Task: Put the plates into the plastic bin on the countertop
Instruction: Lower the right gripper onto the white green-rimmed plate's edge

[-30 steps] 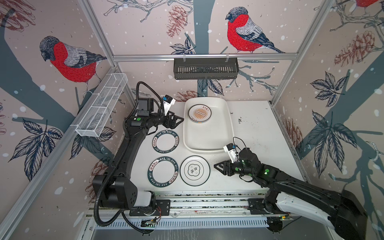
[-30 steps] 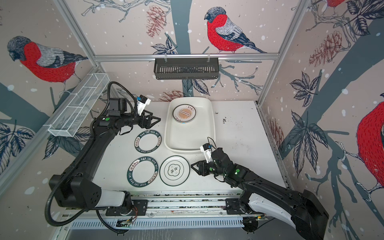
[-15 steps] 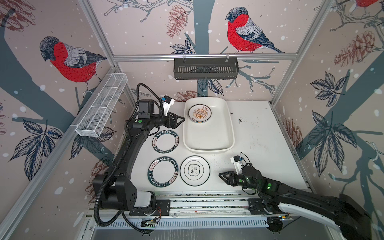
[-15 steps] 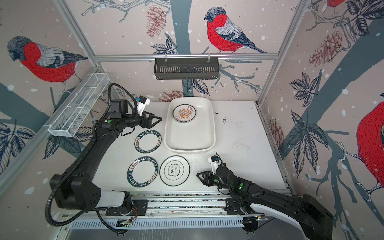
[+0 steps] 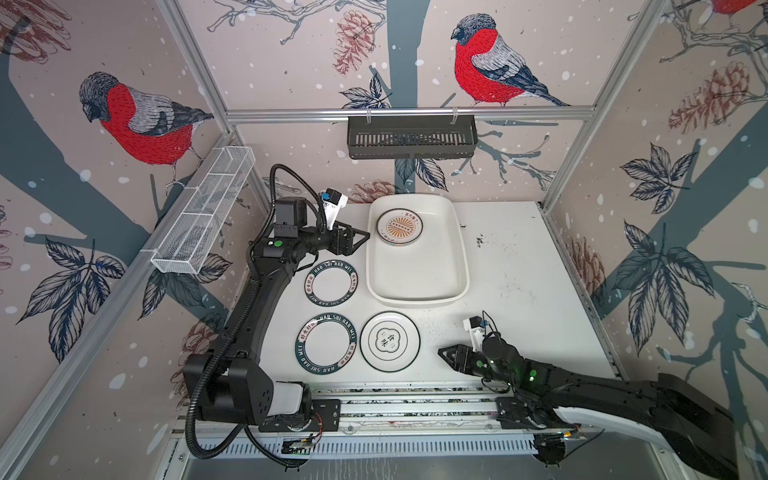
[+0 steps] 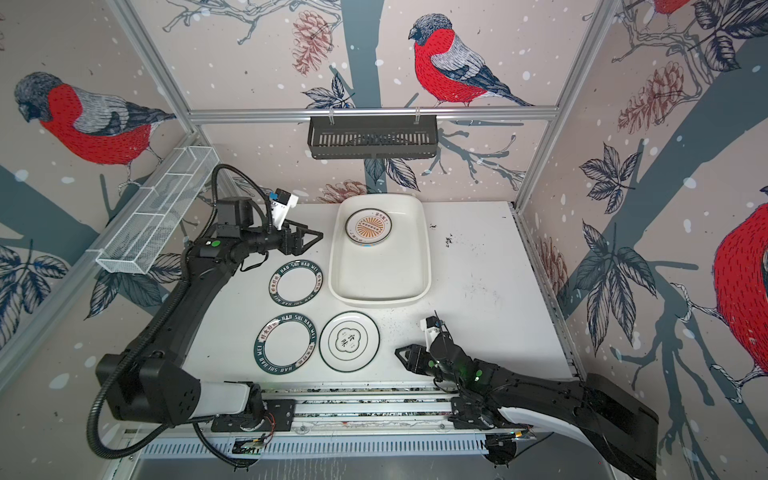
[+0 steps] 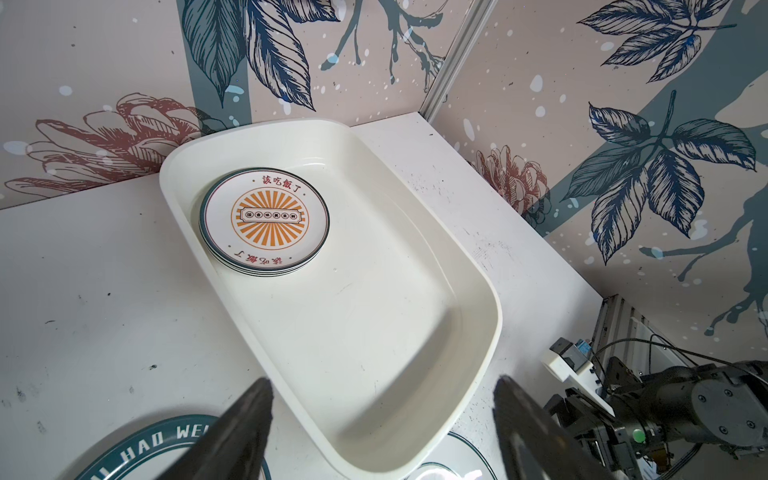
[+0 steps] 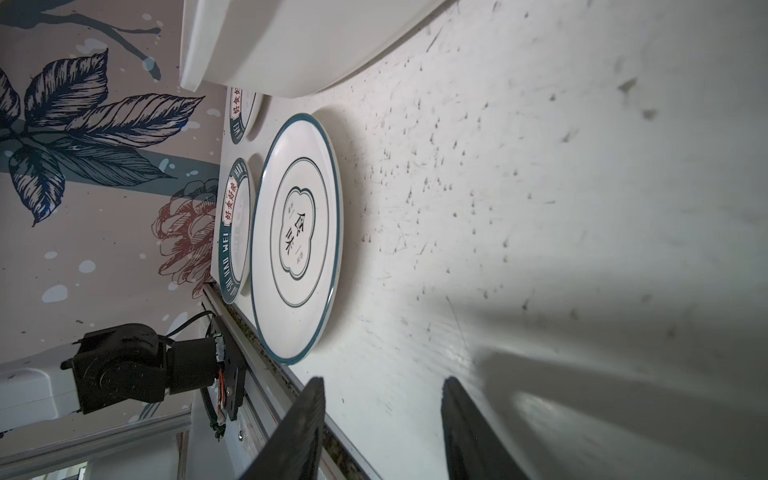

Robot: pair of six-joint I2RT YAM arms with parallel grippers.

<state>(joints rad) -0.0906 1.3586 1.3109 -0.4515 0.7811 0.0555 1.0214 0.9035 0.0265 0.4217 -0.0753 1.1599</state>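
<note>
The cream plastic bin lies at the back of the countertop. A stack of plates with an orange sunburst top sits in its far end. On the countertop lie two dark lettered plates and a thin-rimmed emblem plate. My left gripper hangs open and empty beside the bin's far left rim. My right gripper is open and empty, low over the countertop, right of the emblem plate.
A black slotted shelf hangs on the back wall. A white wire-mesh basket is fixed to the left wall. Aluminium framing runs along the front edge, close to my right gripper.
My right gripper has drawn back from the bin's near right corner toward the front edge and dropped lower. The left gripper has barely moved. The plates have not moved.
</note>
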